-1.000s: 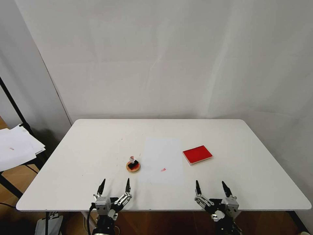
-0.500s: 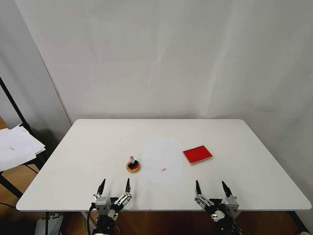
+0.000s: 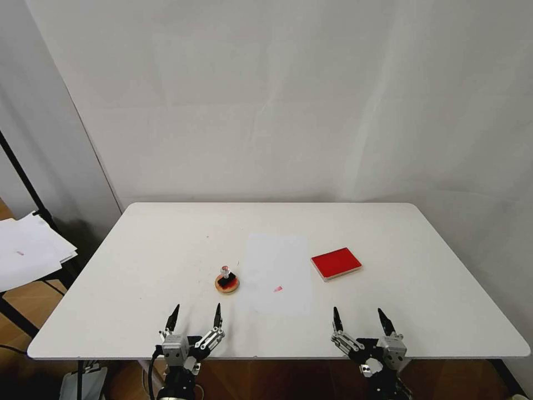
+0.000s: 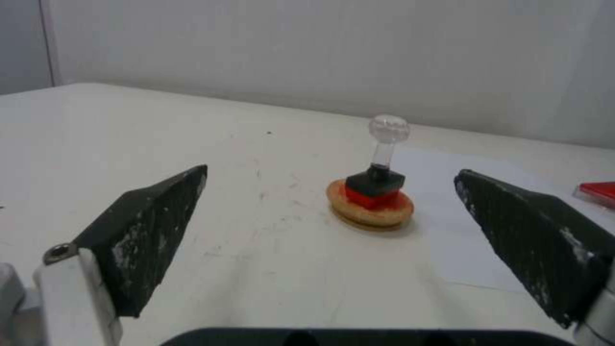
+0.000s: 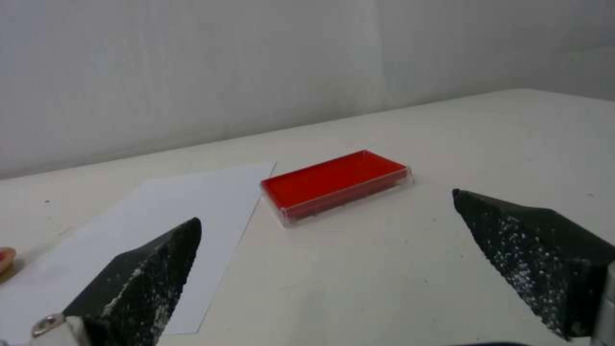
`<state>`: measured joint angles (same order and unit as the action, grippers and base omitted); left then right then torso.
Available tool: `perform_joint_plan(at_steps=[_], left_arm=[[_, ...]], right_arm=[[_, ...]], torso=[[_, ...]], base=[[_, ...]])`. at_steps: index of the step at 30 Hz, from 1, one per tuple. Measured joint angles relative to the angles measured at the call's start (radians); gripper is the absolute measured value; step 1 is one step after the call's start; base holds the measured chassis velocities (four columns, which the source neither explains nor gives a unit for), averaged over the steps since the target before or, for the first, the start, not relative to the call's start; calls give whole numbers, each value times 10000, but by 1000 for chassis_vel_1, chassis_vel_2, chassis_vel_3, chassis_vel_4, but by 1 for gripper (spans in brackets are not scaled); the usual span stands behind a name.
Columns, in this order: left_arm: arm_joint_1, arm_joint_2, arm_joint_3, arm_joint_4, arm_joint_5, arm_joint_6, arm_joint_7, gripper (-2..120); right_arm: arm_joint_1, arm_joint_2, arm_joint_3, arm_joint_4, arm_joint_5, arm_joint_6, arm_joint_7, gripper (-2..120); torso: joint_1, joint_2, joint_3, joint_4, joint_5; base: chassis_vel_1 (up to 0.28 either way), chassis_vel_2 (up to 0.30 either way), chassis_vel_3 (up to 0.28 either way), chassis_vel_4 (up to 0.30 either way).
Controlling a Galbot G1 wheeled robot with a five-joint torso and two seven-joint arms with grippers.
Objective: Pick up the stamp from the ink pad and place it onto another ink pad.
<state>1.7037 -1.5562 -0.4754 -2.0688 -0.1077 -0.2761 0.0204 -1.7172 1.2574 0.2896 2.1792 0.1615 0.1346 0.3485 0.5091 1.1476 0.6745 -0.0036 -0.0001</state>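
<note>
- Stamp (image 3: pixel 226 276) is sitting upright on the small round ink pad (image 3: pixel 227 285), black block base down on the orange-red top, clear knob pointing up. In the left wrist view the stamp (image 4: pixel 380 168) is covering most of the inked top of that round pad (image 4: pixel 370 213), with the tan rim poking out all around.
- Red rectangular ink pad (image 3: pixel 336 263) is lying flat on the white table (image 3: pixel 144 261), off toward the robot's right and well apart from the stamp. Nothing is sitting on it; the right wrist view is showing its red top (image 5: pixel 335 184) bare.
- White sheet of paper (image 3: pixel 278 272) is lying between the two pads, just beside the round one, with a small red mark (image 3: pixel 278 289) near its front end.
- Left gripper (image 3: pixel 195 320) is hovering at the front edge of the table, close in front of the round pad, fingers spread wide apart and holding nothing.
- Right gripper (image 3: pixel 361 321) is hanging at the same front edge, in front of the red rectangular pad but not close, fingers also spread wide and gripping nothing.
</note>
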Motion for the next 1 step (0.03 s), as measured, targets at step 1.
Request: perform_joint_plan(at_steps=[1], left_arm=[[0, 0, 0, 0, 0, 0, 0, 102]], right_arm=[[0, 0, 0, 0, 0, 0, 0, 100]], torso=[[0, 0, 0, 0, 0]], base=[[0, 0, 0, 0]])
